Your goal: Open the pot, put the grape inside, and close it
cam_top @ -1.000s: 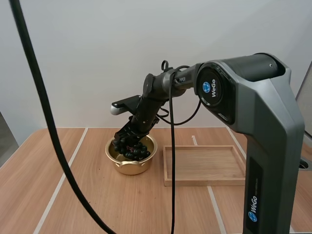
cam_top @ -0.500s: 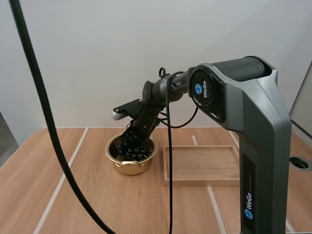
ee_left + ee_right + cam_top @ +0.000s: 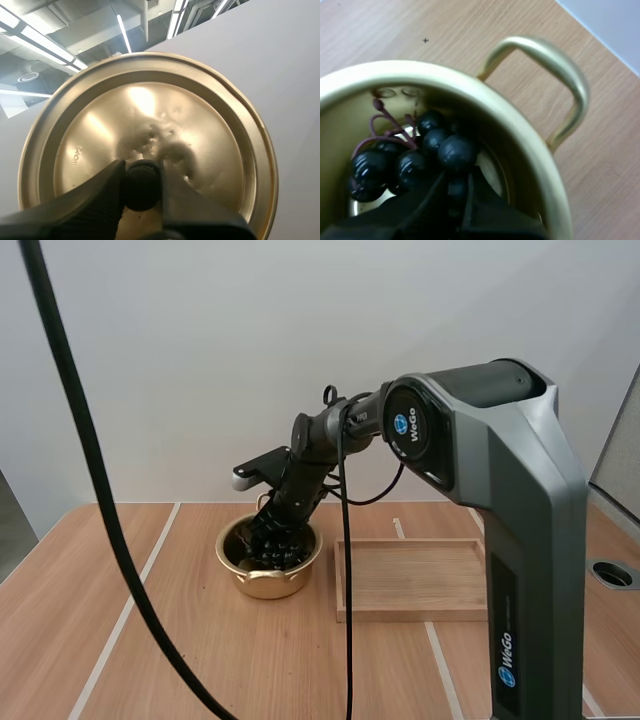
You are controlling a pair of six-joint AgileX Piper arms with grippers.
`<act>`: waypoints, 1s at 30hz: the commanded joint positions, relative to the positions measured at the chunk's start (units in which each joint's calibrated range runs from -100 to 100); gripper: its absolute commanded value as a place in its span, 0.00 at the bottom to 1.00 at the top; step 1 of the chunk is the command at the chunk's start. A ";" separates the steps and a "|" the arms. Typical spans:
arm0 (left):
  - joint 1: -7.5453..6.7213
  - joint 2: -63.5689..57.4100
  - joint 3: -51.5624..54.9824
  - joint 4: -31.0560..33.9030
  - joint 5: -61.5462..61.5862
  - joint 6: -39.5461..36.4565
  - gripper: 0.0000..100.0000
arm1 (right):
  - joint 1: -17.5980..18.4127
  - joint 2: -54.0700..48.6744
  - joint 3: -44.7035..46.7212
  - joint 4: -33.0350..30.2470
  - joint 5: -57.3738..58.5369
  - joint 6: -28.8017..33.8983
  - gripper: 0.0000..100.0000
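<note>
Reads "WeGo" twice down the right arm (image 3: 520,540), beside round blue badges. Small stamped mark on the lid (image 3: 150,110), too faint to read.

From above: right gripper (image 3: 272,535) sunk inside the gold pot (image 3: 265,585), on the bunch of grapes (image 3: 280,558). Wooden tray (image 3: 410,612) just beside the pot at 3 o'clock. Table (image 3: 200,660) stretching on from 6 to 9 o'clock.

At the right wrist: fingers (image 3: 420,205) narrow, pinching one dark berry of the bunch, well within the rim; loop handle (image 3: 560,75) outside.

At the left wrist: left gripper (image 3: 142,172) clamped on the lid's black knob (image 3: 142,186).
</note>
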 commanded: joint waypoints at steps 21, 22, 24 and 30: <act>0.10 -0.34 -0.53 1.82 0.44 -0.38 0.00 | 0.03 2.66 0.10 0.94 -3.43 -0.22 0.69; 0.10 -0.34 -0.53 1.93 0.44 -0.38 0.00 | 0.03 2.52 0.10 0.91 -3.43 -0.36 0.82; 0.10 -0.34 -0.53 1.93 0.44 -0.38 0.00 | 0.03 2.07 0.00 1.08 -3.43 -1.06 1.00; 0.10 -0.34 -0.53 1.93 0.44 -0.38 0.00 | 0.03 -0.19 -0.20 1.43 -3.61 -1.06 0.98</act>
